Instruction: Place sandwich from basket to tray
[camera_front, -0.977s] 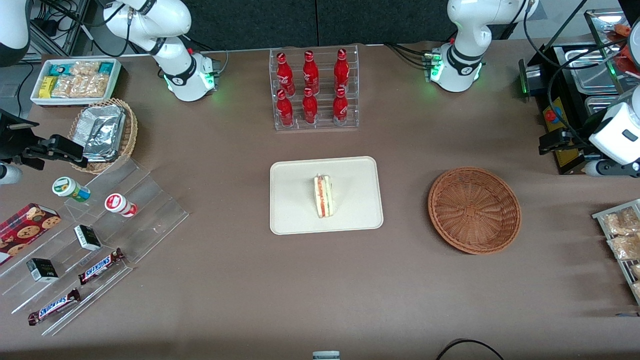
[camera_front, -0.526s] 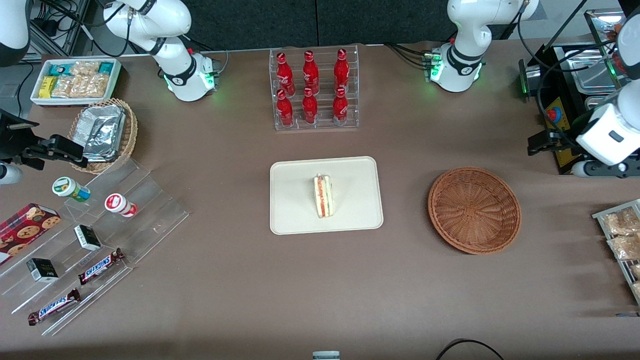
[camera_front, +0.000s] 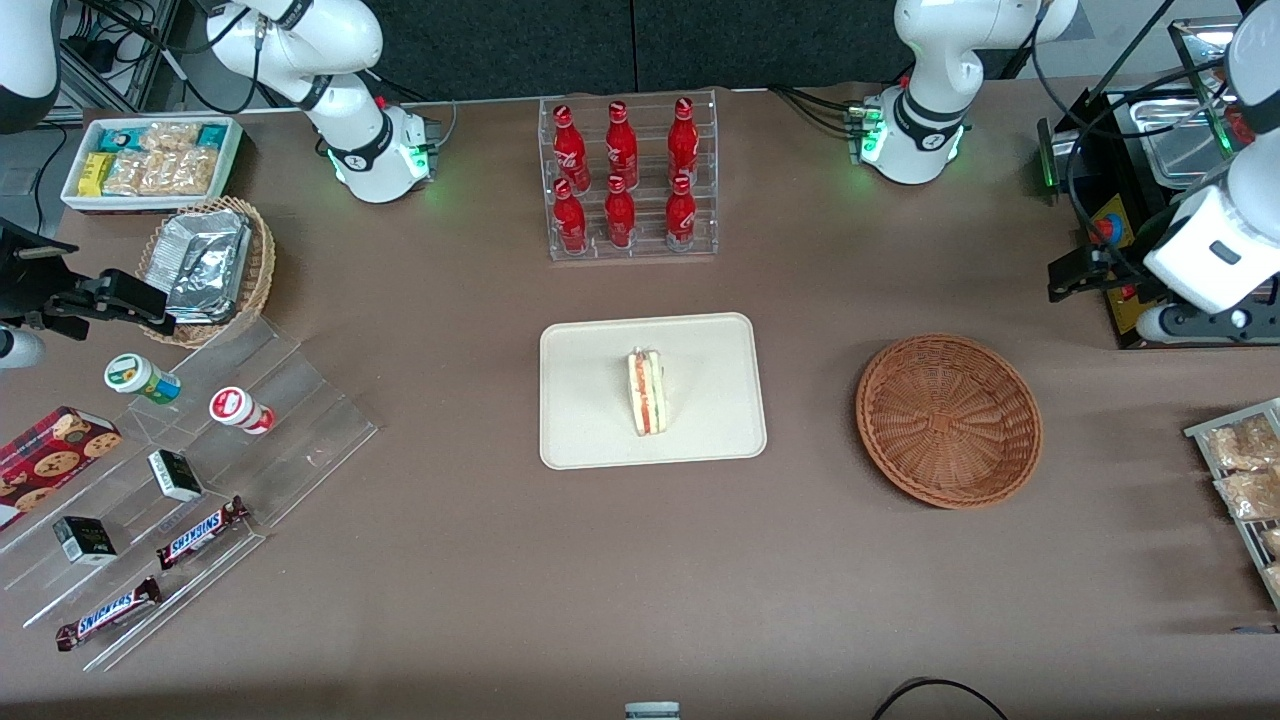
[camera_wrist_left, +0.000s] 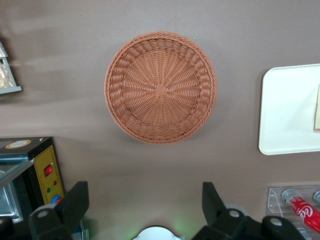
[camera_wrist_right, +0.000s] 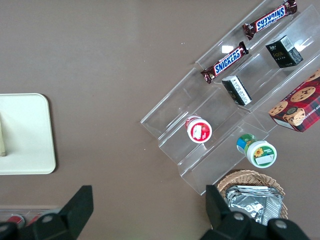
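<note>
Wicker basket (camera_front: 948, 420): reddish-brown and round, sitting bare on the brown worktop (camera_front: 460, 560) toward the working arm's end; nothing lies in it, and the left wrist view looks straight down into its bare weave (camera_wrist_left: 160, 93)
Sandwich (camera_front: 647, 391): on the cream tray (camera_front: 585, 440), roughly at its middle, standing on edge with the red and green filling stripe facing up; nothing touches it
Tray: near the centre of the worktop, nearer to the front camera than the rack of red bottles (camera_front: 627, 177), well apart from the basket
Gripper (camera_front: 1066, 277): raised above the worktop toward the working arm's end, farther from the front camera than the basket and off to one side of it, not over the tray; its fingers (camera_wrist_left: 75, 202) are spread wide with nothing between them
Step in hand: to my eye the placing is done, since the sandwich is on the tray and the basket holds nothing; the arm looks to be in the clearing-away part
Next move: as I judge it, nothing more than parking the arm up and away; it should keep clear of the black box with the yellow panel (camera_front: 1115, 250) close beside it, and leave the tray alone so the sandwich stays standing
</note>
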